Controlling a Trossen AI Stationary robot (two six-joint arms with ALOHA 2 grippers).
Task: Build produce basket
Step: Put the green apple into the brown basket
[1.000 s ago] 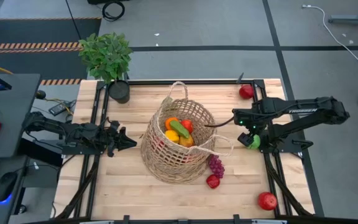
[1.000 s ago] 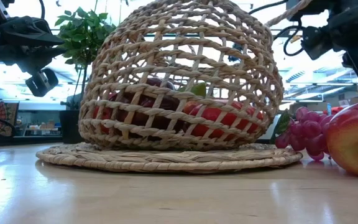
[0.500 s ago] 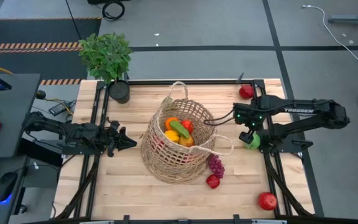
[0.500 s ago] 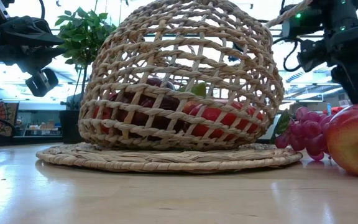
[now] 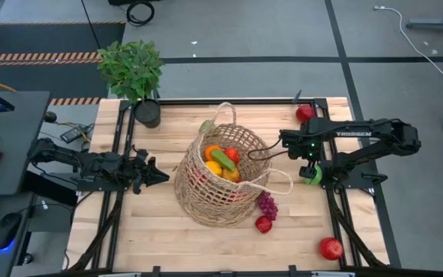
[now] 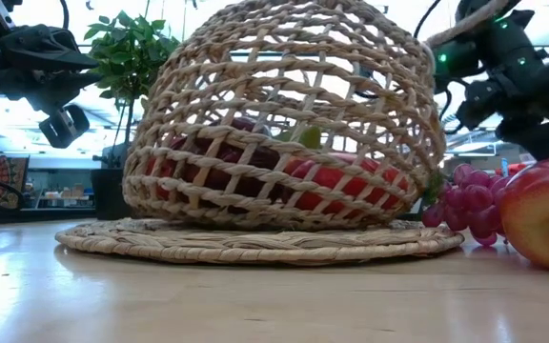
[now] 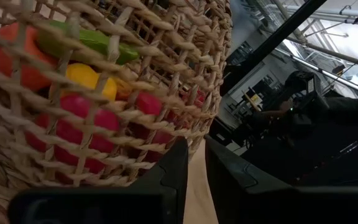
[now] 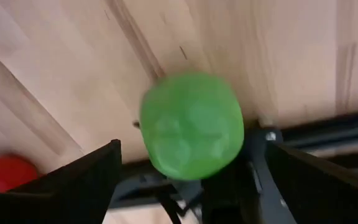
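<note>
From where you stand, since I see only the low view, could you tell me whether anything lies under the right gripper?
Observer: Yes. The right gripper is open directly above a green apple on the table.
Operator: Where on the table is that, please?
Observer: Near the right edge, to the right of the basket.
Operator: And the left arm?
Observer: The left gripper waits on the basket's left side.
</note>
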